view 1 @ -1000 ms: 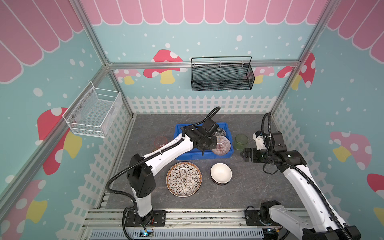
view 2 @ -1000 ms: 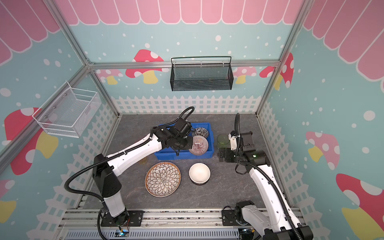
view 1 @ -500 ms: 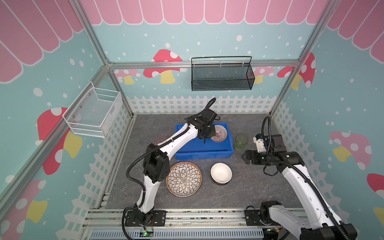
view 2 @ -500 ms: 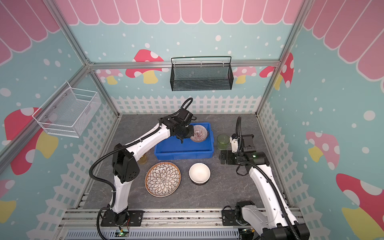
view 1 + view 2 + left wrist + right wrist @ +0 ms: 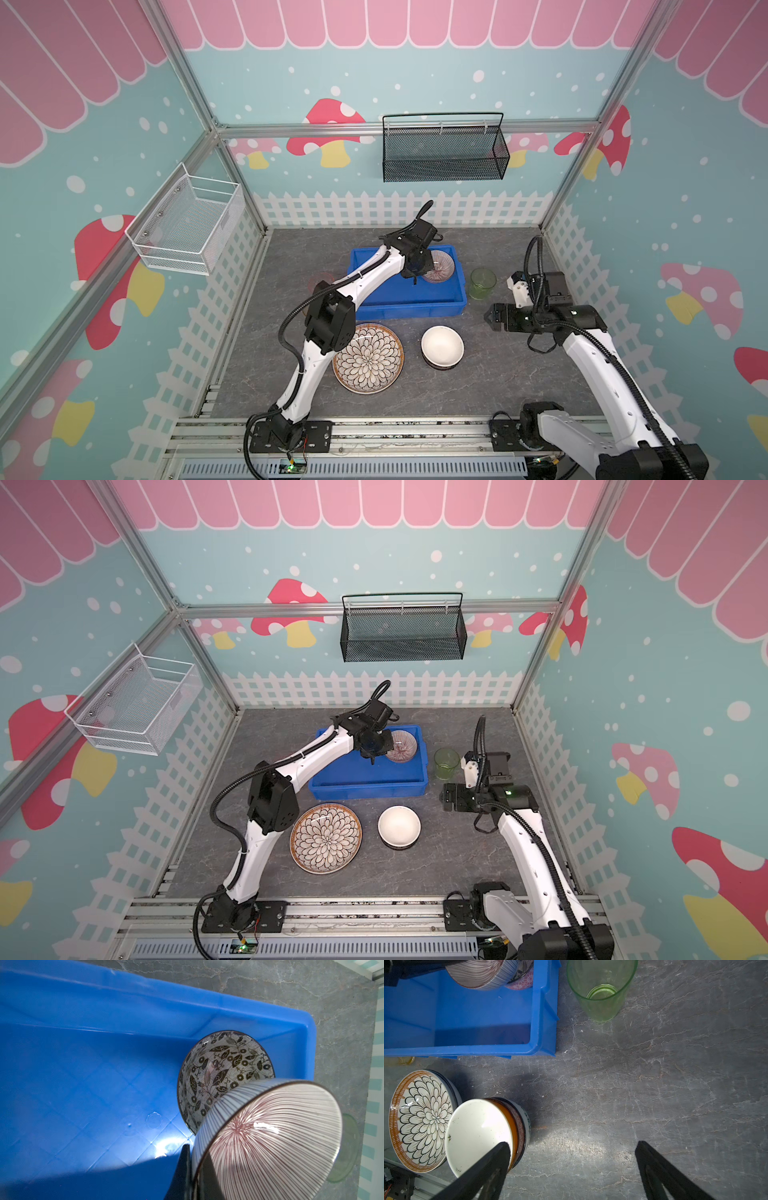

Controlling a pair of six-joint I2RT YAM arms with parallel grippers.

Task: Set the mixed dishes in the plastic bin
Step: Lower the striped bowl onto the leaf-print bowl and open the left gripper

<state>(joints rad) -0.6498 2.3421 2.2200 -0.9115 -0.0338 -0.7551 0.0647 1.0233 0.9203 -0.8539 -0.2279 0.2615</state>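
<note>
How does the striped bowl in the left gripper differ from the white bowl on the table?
The striped bowl has red radial lines inside; the white bowl is plain. The striped bowl hangs tilted over the blue bin, pinched by the left gripper; the white bowl sits outside on a stack of bowls. Both are round, empty.

The left end effector (image 5: 417,275) has carried the striped bowl (image 5: 438,266) from nearer the front of the blue bin (image 5: 399,309) up to its far right corner. The bowl now hangs tipped over the leafy bowl (image 5: 218,1068), which was easy to see from above a second ago. The left arm's elbow (image 5: 330,318) has swung in toward the bin as the arm stretched out. The right end effector (image 5: 490,321) has slid back a little from the green cup (image 5: 483,283), toward the front of the table (image 5: 478,374).
</note>
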